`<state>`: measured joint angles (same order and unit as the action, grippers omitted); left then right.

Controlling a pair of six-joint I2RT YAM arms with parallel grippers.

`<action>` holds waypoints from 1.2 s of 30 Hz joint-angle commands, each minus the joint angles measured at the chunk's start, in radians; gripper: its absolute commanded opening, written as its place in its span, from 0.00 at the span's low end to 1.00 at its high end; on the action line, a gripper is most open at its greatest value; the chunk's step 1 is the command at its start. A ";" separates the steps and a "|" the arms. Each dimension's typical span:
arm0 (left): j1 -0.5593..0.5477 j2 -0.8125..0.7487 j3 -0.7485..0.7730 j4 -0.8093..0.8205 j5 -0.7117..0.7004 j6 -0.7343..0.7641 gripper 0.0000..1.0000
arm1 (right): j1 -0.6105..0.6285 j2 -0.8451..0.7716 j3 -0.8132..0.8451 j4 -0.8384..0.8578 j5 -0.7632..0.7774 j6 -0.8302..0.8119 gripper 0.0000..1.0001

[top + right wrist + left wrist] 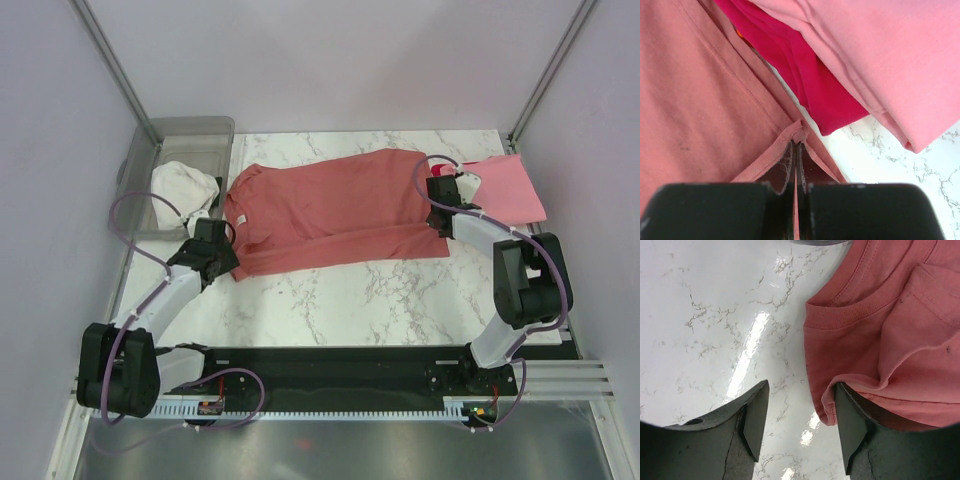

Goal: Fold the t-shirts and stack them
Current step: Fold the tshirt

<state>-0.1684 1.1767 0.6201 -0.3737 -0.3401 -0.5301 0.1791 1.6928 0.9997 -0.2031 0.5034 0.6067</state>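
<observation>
Marble table (350, 300) veined in grey fills the pale-walled booth, and a clear plastic bin (190, 128) holding a white cloth (183, 185) is my landmark on it. Just beside the bin lies the collar end of the salmon-red t-shirt (330, 210), flat on the stone, its long axis running straight away from the bin toward my right arm. At the end farthest from the bin, a light pink t-shirt (510, 185) rests on a bright red t-shirt (805, 70), just beside the salmon hem. My right claw (796, 150) is pressed together there, pinching a corner of that hem. My left claw (800, 410) hangs at the bin end with its jaws spread and nothing gripped; the shoulder edge below the collar lies between them, close against my right-hand finger. As I judge it, this end is mine to take, so the next fold depends on closing over that edge.
</observation>
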 commanded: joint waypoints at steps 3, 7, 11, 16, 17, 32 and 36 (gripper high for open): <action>0.004 -0.046 0.032 0.002 0.026 0.013 0.66 | -0.006 -0.039 -0.004 -0.001 0.034 0.007 0.00; 0.004 -0.095 0.010 0.019 0.079 0.015 0.63 | -0.007 -0.039 -0.006 0.001 0.032 0.005 0.00; 0.004 -0.089 -0.011 0.048 0.170 0.015 0.60 | -0.006 -0.035 -0.003 -0.001 0.026 0.005 0.00; 0.004 -0.141 -0.020 0.070 0.240 -0.002 0.75 | -0.006 -0.027 0.000 0.001 0.014 0.001 0.00; 0.004 -0.155 -0.016 0.061 0.233 -0.010 0.77 | -0.006 -0.027 0.000 -0.001 0.011 0.001 0.00; -0.057 -0.017 0.193 0.048 0.217 0.044 0.83 | -0.006 -0.018 0.004 0.008 -0.020 -0.015 0.00; -0.112 0.118 0.292 0.055 0.214 0.116 0.76 | -0.006 -0.015 0.007 0.010 -0.026 -0.019 0.00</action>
<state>-0.2481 1.2217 0.8261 -0.3595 -0.1349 -0.5007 0.1783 1.6894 0.9989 -0.2028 0.4774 0.5976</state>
